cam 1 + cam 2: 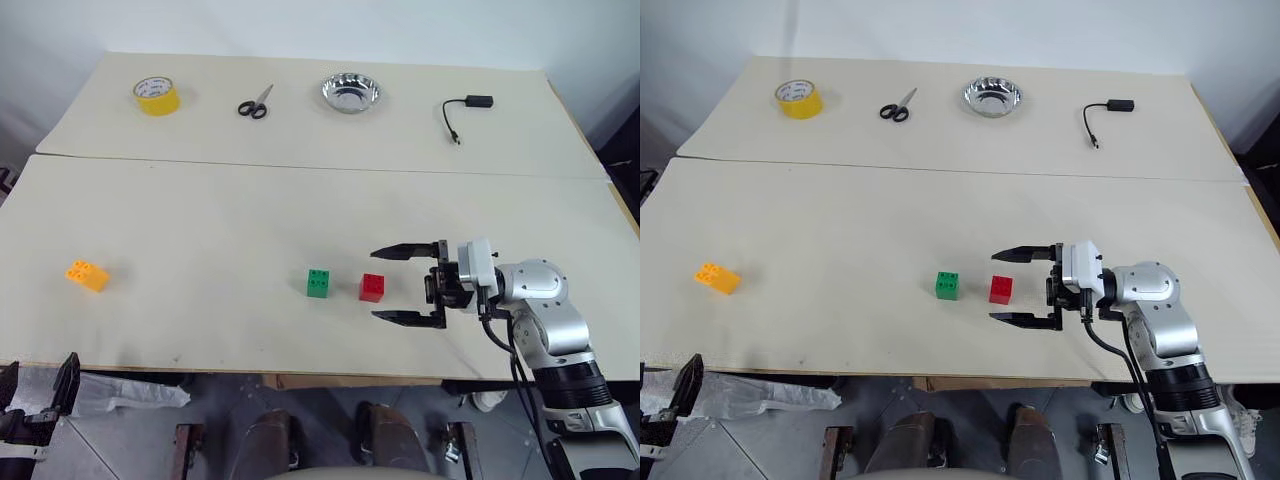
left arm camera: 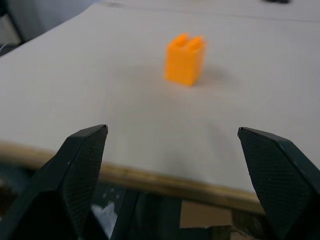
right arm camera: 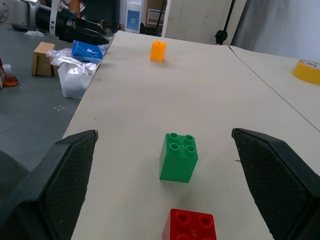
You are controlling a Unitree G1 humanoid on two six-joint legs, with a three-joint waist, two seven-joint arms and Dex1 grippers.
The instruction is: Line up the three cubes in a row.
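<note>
Right end effector (image 1: 406, 284) spread, empty, beside red cube (image 1: 372, 287) | our risk: fingertip nudges red cube into green cube (image 1: 319, 283), spoiling row

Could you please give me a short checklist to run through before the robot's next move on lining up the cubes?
1. Right gripper open, nothing held: ok.
2. Red cube just ahead of the right gripper, free to grasp: ok.
3. Green cube upright beside the red cube with a small gap: ok.
4. Orange cube in the row: not ok, it sits apart near the table's left edge.
5. Left gripper open at the table's front edge, facing the orange cube: ok.
6. Yellow tape roll and scissors away from the cubes: ok.
</note>
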